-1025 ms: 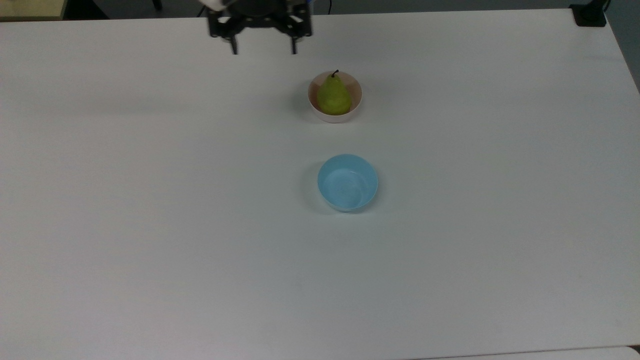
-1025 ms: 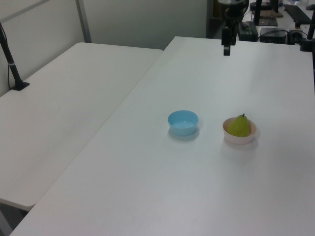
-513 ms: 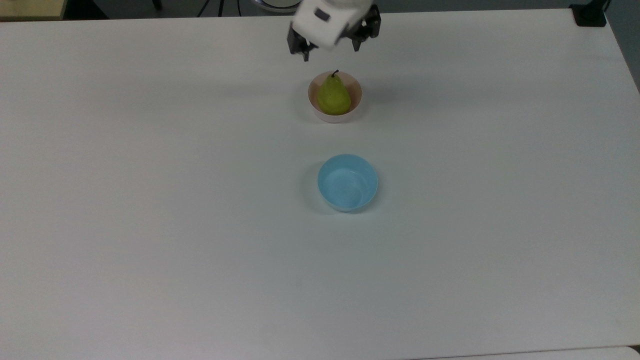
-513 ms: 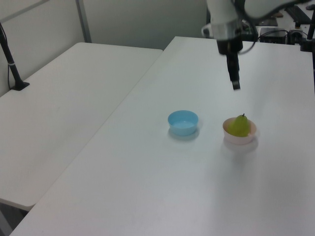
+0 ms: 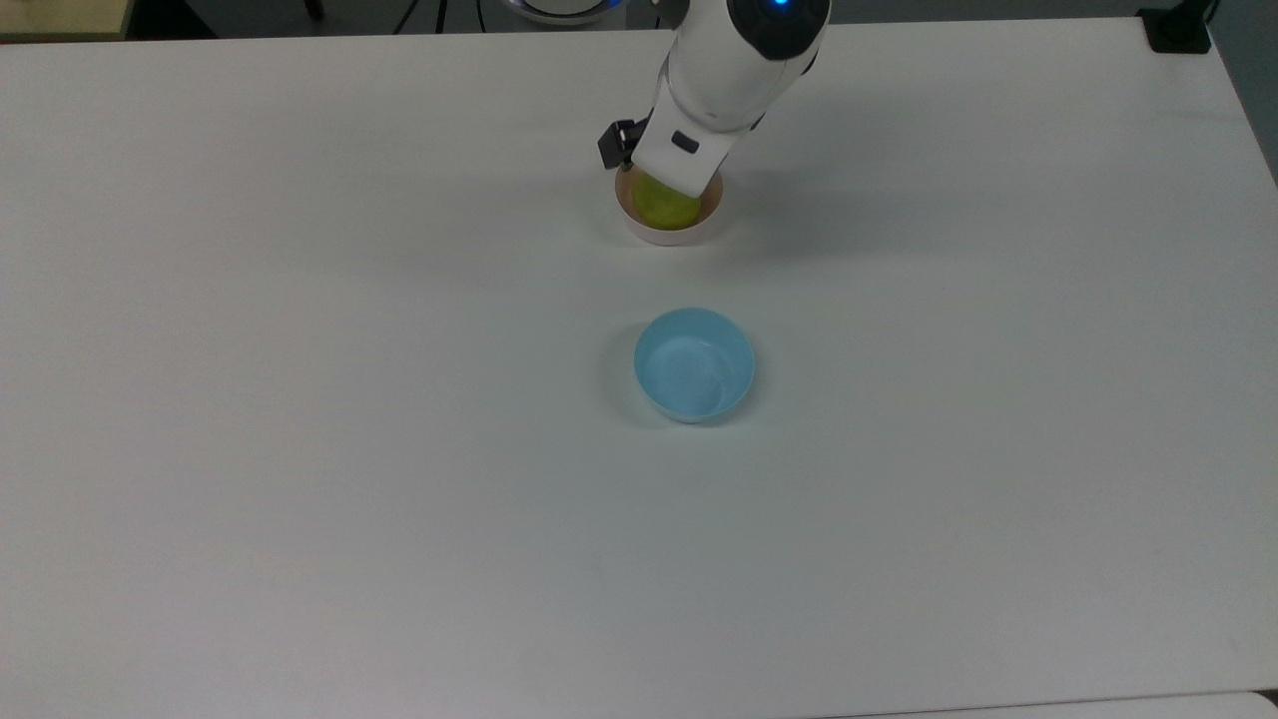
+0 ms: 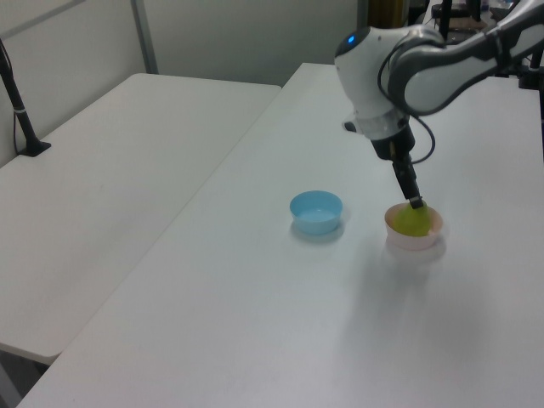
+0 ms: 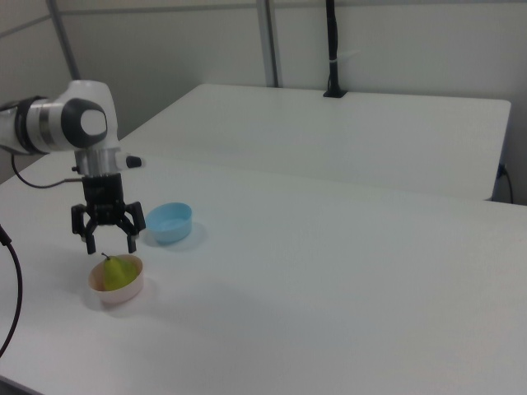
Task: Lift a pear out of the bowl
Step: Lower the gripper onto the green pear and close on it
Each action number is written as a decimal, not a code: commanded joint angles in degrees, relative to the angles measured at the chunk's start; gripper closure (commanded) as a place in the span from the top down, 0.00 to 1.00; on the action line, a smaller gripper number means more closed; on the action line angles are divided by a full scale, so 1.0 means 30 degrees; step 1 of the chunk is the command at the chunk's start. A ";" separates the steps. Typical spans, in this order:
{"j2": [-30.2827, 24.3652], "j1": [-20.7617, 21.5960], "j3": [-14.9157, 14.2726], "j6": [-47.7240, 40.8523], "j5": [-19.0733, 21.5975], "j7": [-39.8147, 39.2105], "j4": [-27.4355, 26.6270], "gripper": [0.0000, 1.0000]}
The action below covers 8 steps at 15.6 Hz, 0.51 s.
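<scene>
You have a smooth, matte white tabletop (image 5: 300, 399) carrying two small round bowls. The pale pink bowl (image 7: 116, 290) has plain, smooth sides; the pear (image 7: 120, 272), yellow-green with a wide rounded base and a short dark stem, sits upright inside it. The light blue bowl (image 5: 695, 363), glossy inside, stands apart from it on the tabletop.

Your tool (image 7: 104, 244) hangs directly above the pear in the right view, its black fingers (image 7: 131, 239) spread wide to either side of the stem and not touching the fruit. In the top view, the white wrist covers the pear's upper part.
</scene>
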 commanded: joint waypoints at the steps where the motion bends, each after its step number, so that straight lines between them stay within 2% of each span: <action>1: 0.0199 0.0216 0.0174 0.1327 -0.0880 -0.0403 -0.1286 0.98; 8: 0.1137 0.0216 0.0790 0.2411 -0.0970 -0.0052 -0.1434 0.92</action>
